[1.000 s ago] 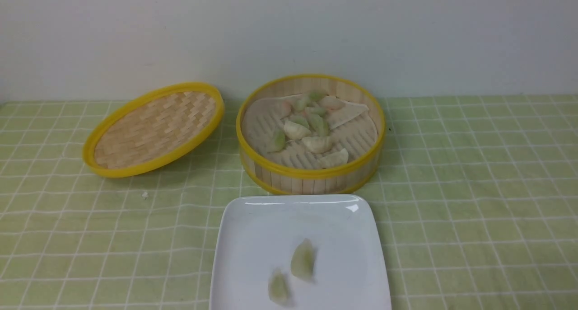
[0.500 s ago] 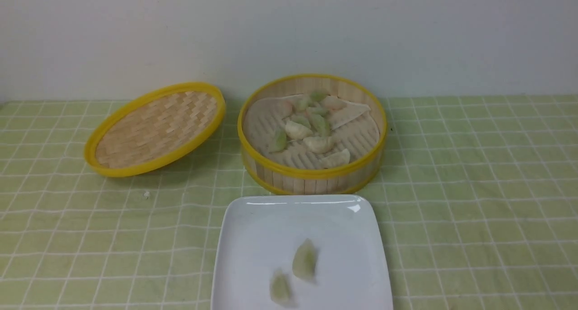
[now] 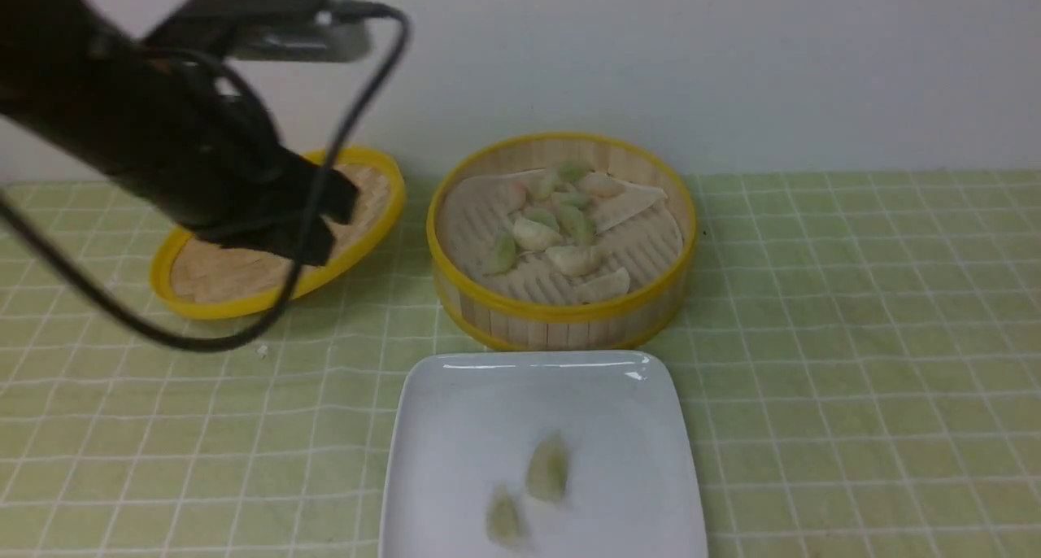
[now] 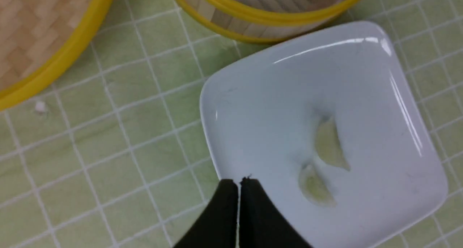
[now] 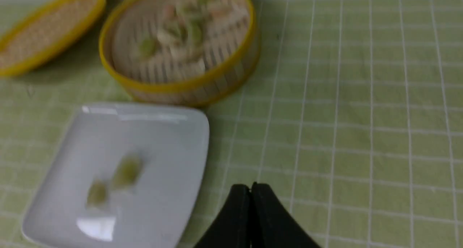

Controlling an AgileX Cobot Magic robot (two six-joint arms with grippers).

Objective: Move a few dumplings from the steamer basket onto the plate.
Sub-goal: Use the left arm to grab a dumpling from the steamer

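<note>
Step in hand, by my judgement: between transfers. Two pale green dumplings [image 3: 546, 468] lay on the glossy white plate [image 3: 455, 411], nearest me. The rest, green and cream-pink, sat clustered in the steamer basket [image 3: 561, 312] just beyond it. My left pincer [image 4: 238, 183] was closed and empty, raised at the left; my right pincer [image 5: 250, 187] was likewise closed on nothing, over the counter [image 5: 361, 132]. The next move would call for opening a pincer and reaching into the basket

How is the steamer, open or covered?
Open. Nothing covers the steamer, the dumplings inside show from above, and the lid lies beside it.
</note>
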